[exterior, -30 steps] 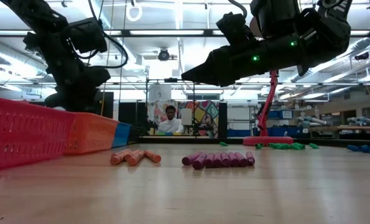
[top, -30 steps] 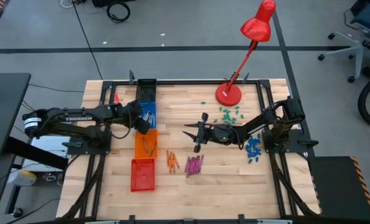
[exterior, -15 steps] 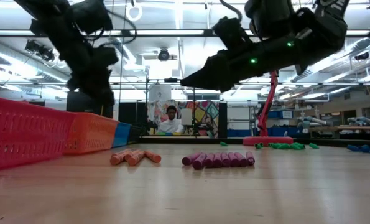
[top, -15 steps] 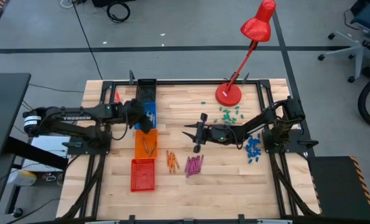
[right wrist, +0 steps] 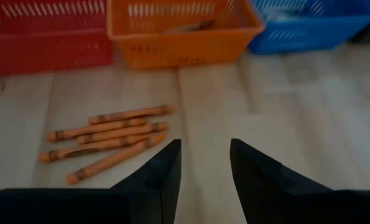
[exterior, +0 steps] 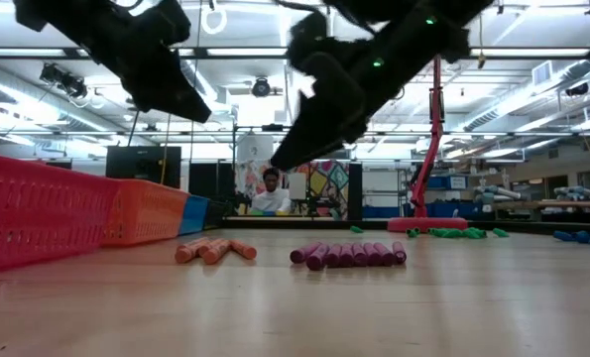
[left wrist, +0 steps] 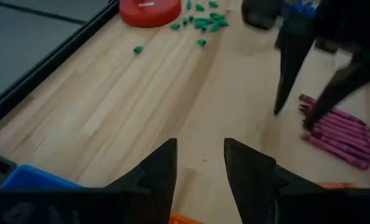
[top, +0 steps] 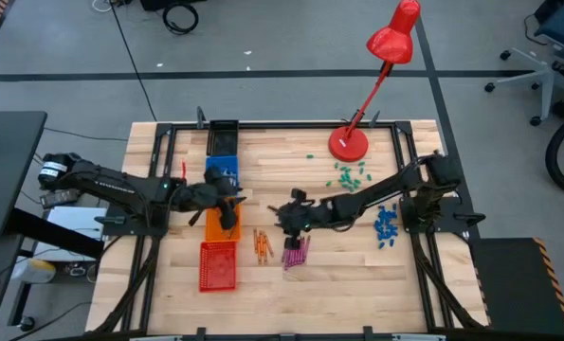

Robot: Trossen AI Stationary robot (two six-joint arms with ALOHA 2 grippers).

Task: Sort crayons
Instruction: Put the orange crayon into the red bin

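Note:
Several magenta crayons (top: 296,251) lie side by side on the wood, also visible as magenta crayons (left wrist: 341,130) in the left wrist view. Several orange crayons (top: 262,244) lie loose just left of them and show as orange crayons (right wrist: 104,135) in the right wrist view. Orange crayons lie in the orange basket (top: 219,225). My right gripper (top: 286,223) hangs open, tipped down, above the table just beyond the magenta crayons. My left gripper (top: 232,208) hangs open over the orange basket's right edge. Neither holds anything.
A blue basket (top: 223,170), the orange one and a red basket (top: 217,265) stand in a row at the table's left. A red lamp's base (top: 348,144) stands at the far edge, with green bits (top: 348,173) in front of it and blue bits (top: 386,225) at the right.
My left gripper has swung from over the blue basket toward the near edge and the table's middle, rising, and now hangs over the orange basket. My right gripper has tipped from nearly level to pointing down and has moved toward the near edge, closer to the magenta crayons.

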